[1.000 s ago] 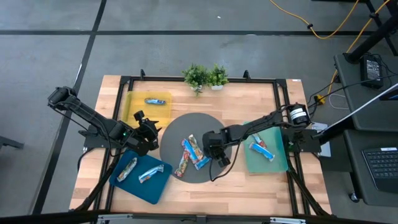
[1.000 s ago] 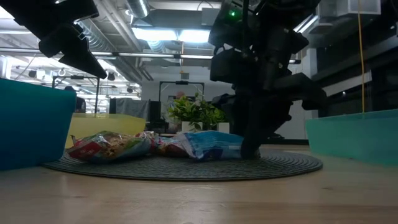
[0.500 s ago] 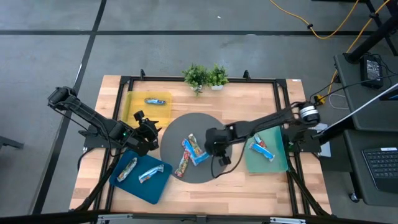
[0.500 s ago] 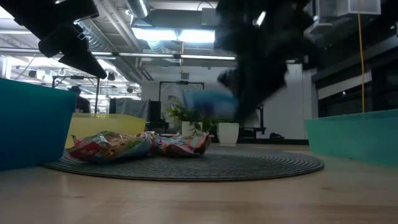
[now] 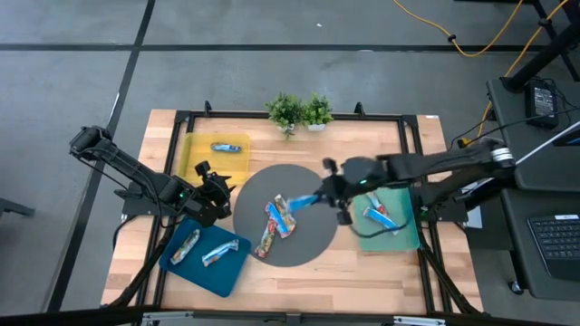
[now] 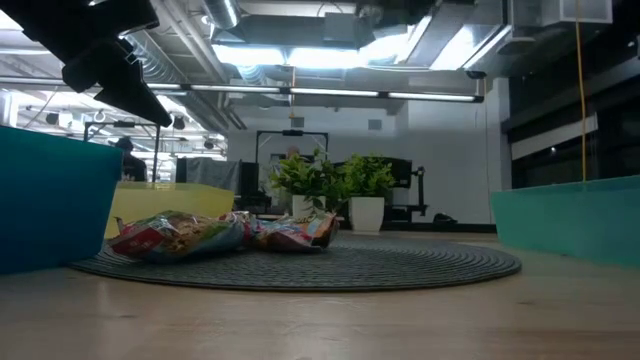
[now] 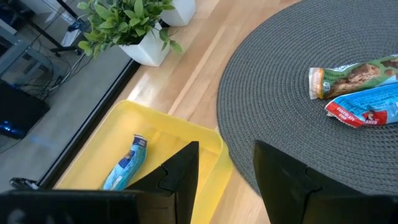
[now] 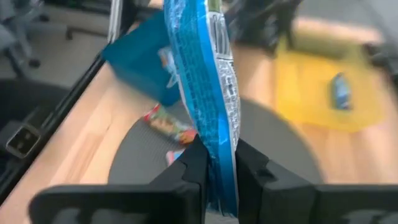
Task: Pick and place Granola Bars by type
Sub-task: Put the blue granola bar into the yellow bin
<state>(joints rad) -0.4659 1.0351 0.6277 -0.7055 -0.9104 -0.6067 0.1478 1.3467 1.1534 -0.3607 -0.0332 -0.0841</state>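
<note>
Lifted off the round grey mat [image 5: 313, 237], the right gripper [image 5: 324, 193] (jaws clamped on a blue granola bar [image 8: 207, 93]) rises, leaving 3 bars behind, while the left gripper [image 7: 225, 169], jaws parted and empty, waits beside that mat.

A shiny bright blue granola bar [image 8: 205, 87] hangs above the round grey woven mat [image 5: 313, 240], pinched at one end between the fingers of the right claw [image 5: 333, 193]. One blue bar and two multicoloured red, orange and green bars [image 5: 275, 225] lie close together on that mat. One blue-and-silver bar [image 5: 229, 146] lies flat in the yellow tray [image 5: 190, 158]. Two silver-grey bars [image 5: 201, 251] lie in the dark blue tray [image 5: 227, 279], and two bars lie on the green tray [image 5: 406, 237].
</note>
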